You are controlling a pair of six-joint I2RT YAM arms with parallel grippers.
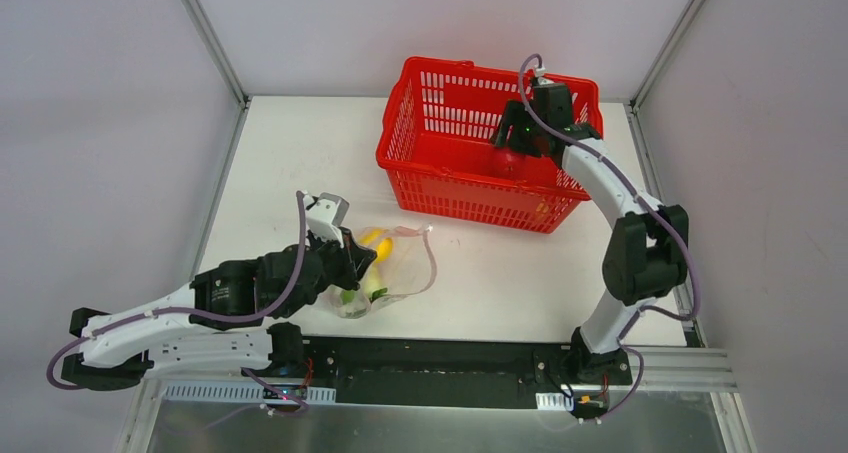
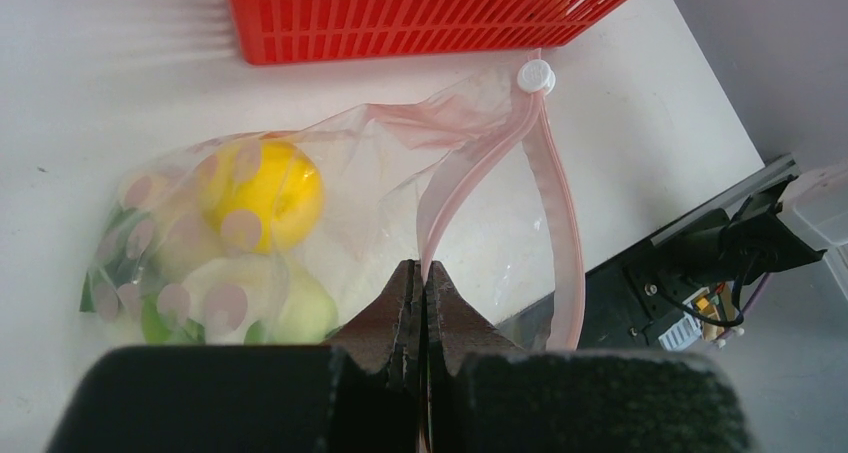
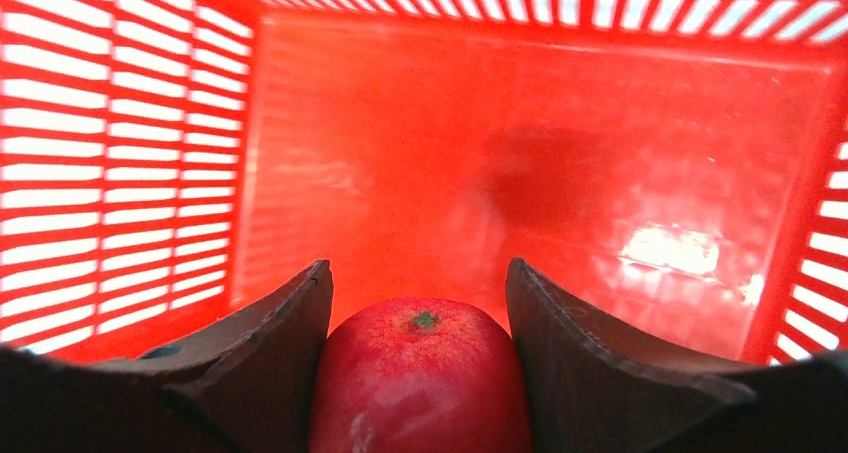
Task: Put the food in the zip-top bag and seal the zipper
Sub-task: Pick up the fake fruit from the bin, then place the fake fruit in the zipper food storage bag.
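The clear zip-top bag (image 1: 392, 265) lies on the table near the left arm, holding a yellow ball (image 2: 268, 193), white radish and green leafy pieces (image 2: 150, 318). Its pinkish-red zipper (image 2: 560, 208) gapes open, with a white slider (image 2: 536, 75) at the far end. My left gripper (image 2: 422, 273) is shut on one side of the zipper strip. My right gripper (image 3: 420, 303) is inside the red basket (image 1: 440, 123), shut on a red fruit (image 3: 420, 373) between its fingers (image 3: 275, 323). In the top view the right gripper (image 1: 518, 145) sits over the basket's right half.
The red mesh basket stands at the back centre-right of the white table (image 1: 300, 153). A yellow-orange piece (image 1: 541, 211) shows through its near wall. A black rail (image 1: 440, 368) runs along the near table edge. Grey walls close in both sides.
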